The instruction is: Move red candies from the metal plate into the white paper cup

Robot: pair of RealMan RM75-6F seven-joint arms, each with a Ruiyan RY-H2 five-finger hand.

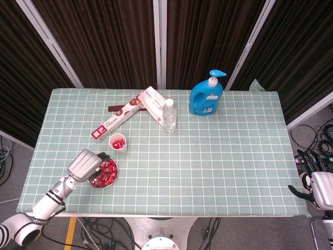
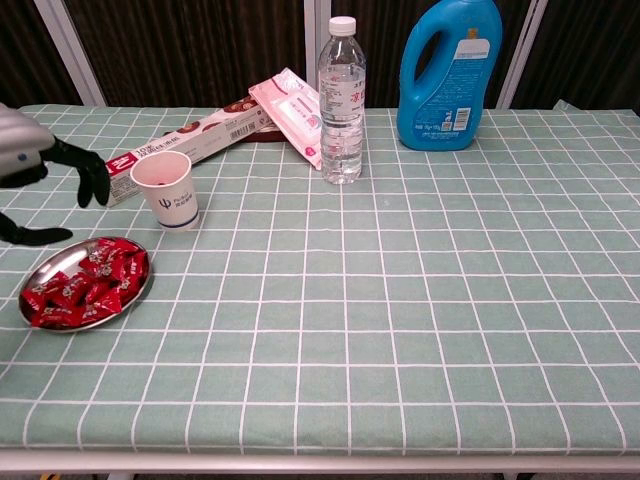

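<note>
Red candies are heaped on the metal plate near the table's front left edge. Just behind the plate stands the white paper cup, with a few red candies showing inside it in the head view. My left hand hovers at the plate's left rim, its dark fingers spread apart and holding nothing. My right hand hangs beyond the table's right edge, and its fingers are too small to read.
A long box lies just behind the cup. A pink packet, a water bottle and a blue detergent bottle stand at the back.
</note>
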